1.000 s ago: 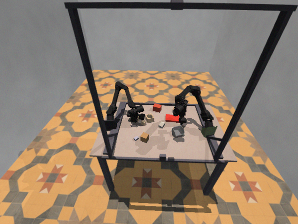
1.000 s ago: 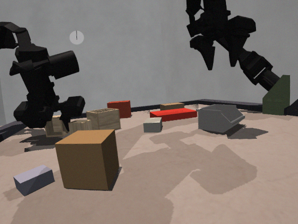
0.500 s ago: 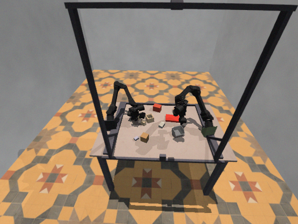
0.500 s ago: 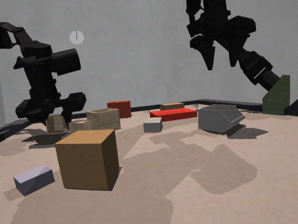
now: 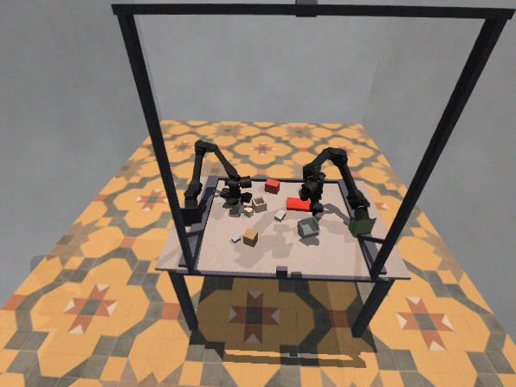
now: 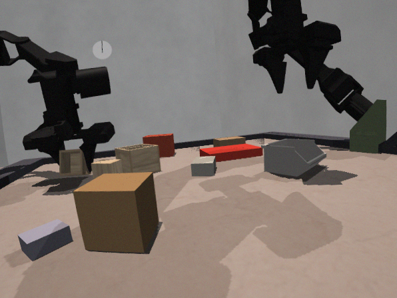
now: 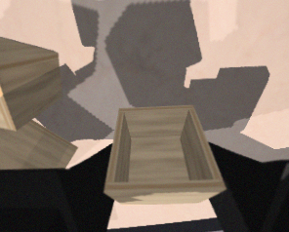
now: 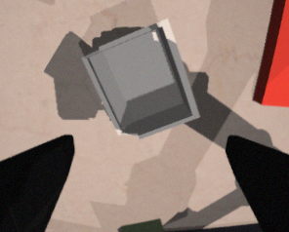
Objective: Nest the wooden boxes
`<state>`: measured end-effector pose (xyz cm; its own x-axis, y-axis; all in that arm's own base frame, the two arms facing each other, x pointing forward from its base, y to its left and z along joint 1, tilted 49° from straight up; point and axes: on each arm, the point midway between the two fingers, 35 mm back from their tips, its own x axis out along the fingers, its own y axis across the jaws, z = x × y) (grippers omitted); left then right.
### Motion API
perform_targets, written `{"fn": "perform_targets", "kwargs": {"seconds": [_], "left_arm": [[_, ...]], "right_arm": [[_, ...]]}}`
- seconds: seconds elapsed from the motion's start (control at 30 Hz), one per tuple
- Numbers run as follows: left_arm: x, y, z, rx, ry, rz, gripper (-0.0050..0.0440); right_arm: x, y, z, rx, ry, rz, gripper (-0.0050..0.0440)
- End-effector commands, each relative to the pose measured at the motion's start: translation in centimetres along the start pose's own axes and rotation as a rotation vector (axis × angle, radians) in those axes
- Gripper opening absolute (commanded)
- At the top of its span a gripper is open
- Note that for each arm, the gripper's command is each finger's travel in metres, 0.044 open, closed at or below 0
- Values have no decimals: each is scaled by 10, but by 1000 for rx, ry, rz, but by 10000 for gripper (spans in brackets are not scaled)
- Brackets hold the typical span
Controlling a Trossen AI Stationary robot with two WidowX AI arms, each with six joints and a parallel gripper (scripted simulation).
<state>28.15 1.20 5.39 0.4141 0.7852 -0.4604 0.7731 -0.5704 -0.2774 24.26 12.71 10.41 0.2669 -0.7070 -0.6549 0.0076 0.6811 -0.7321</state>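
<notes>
wooden box: grasped by left tool | right tool: released, spread | writing: none legible

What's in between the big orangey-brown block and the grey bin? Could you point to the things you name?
In the top view, the small pale block [image 5: 280,216] [image 6: 203,167] sits between them, but farther back, so the straight stretch shows just tabletop and shadows.

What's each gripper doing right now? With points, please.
Left gripper [image 6: 74,166] [image 7: 163,166]: closed on a wooden box [image 6: 72,162] [image 7: 158,158].
Right gripper [image 6: 296,91] [image 8: 150,141]: open, holding nothing.
</notes>
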Motion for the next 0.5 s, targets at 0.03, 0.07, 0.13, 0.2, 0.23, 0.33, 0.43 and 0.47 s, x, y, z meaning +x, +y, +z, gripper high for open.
{"fn": "perform_targets", "kwargs": {"seconds": [0.03, 0.07, 0.13, 0.2, 0.23, 0.33, 0.43, 0.47], "left_arm": [[-3, 3, -13, -29, -125, 3, -50], [-3, 3, -13, -29, -132, 3, -50], [-2, 3, -15, -25, -191, 1, -50], [-2, 3, -15, -25, -191, 1, -50], [-2, 3, -16, -21, -228, -1, -50], [-2, 3, -17, -18, -264, 1, -50], [0, 3, -20, -14, -359, -1, -50], [0, 3, -21, -13, -381, -2, -50]], "right_arm": [[-3, 0, 2, 10, -9, 5, 400], [-3, 0, 2, 10, -9, 5, 400], [-3, 0, 2, 10, -9, 5, 400], [-3, 0, 2, 10, -9, 5, 400], [-3, 0, 2, 10, -9, 5, 400], [-3, 0, 2, 10, -9, 5, 400], [-3, 0, 2, 10, -9, 5, 400], [-3, 0, 2, 10, -9, 5, 400]]}}
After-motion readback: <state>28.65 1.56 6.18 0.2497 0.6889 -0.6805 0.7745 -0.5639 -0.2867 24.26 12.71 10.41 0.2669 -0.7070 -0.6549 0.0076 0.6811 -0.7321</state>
